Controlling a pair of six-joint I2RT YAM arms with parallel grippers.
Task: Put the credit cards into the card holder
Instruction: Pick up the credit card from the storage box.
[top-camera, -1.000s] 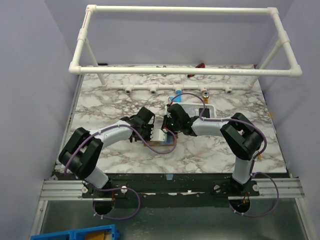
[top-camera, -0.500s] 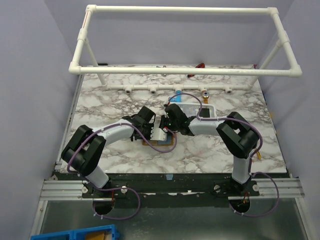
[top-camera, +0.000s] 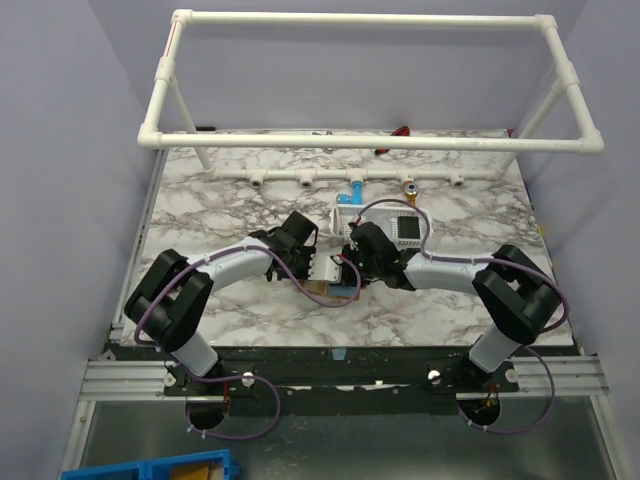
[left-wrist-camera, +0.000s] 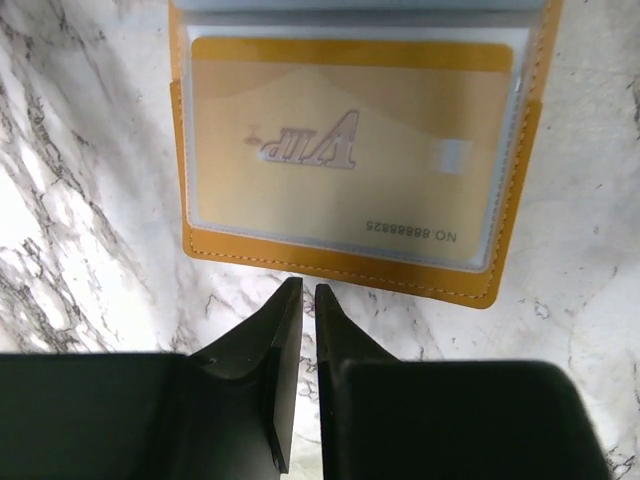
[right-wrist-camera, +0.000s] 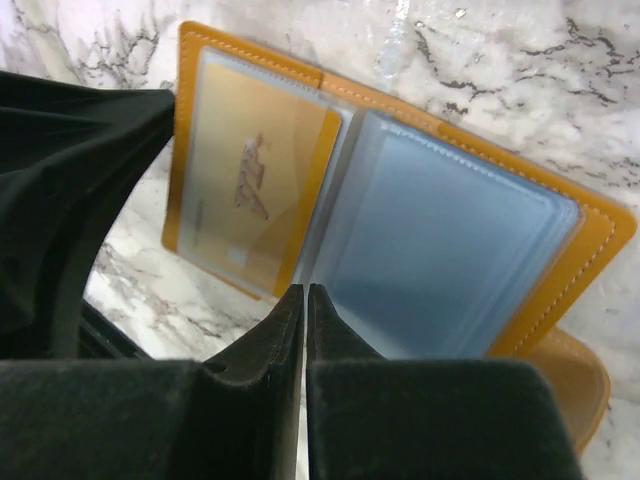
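Meanwhile the left arm has barely shifted, while the right arm's elbow has swung out toward the right edge and its hand has come lower, uncovering more of the white basket (top-camera: 380, 212). One card holder (left-wrist-camera: 400, 275) lies open on the marble worktop (left-wrist-camera: 80, 200), with one gold card (left-wrist-camera: 350, 150) in its clear sleeve. The left hand (left-wrist-camera: 308, 290) hovers just beside the holder's near leather edge, its fingers pinched to a thin slit and gripping nothing. The right hand (right-wrist-camera: 305, 290) sits over the holder's middle fold, its fingers nearly touching and also empty. Whether it presses on the sleeves I cannot tell.
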